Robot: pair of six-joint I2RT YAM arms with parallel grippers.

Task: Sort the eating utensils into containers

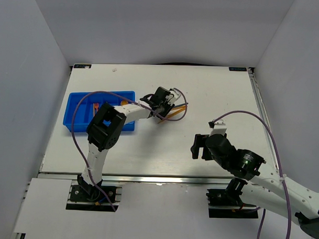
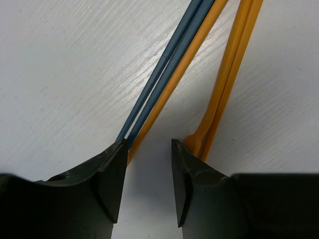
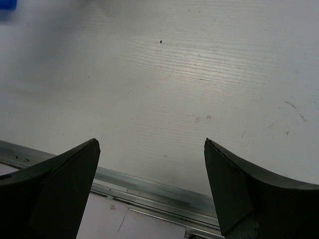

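A: Where are the utensils?

B: A loose bundle (image 1: 175,112) lies on the white table (image 1: 213,90), near the right end of the blue tray (image 1: 75,114) but apart from it. A few orange and red pieces (image 1: 97,105) lie inside the tray. I cannot tell which compartment, since the left arm crosses over it.

A: And up close?

B: The left wrist view shows two grey-blue sticks (image 2: 164,74) side by side, with an orange stick (image 2: 187,62) pressed along their right edge. Further right is a pair of orange utensils (image 2: 234,59), one ending in a small rounded tip (image 2: 193,143). All of them run away from the camera.

A: The left gripper?

B: The left gripper (image 2: 148,142) sits low over the near ends. Its fingers (image 2: 112,174) stand partly apart with bare table between them — nothing is clamped. The grey-blue sticks end right at the tip of the left-hand finger in that view, and the single orange stick slips under that finger's inner edge. The rounded tip lies just beside the other finger.

A: The other arm?

B: The right gripper (image 3: 152,144) hovers near the front edge of the table, well apart from the bundle — jaws spread wide and empty. The metal rail (image 3: 149,181) of the table edge runs below its fingers. A purple cable (image 1: 254,115) arcs over the right arm.
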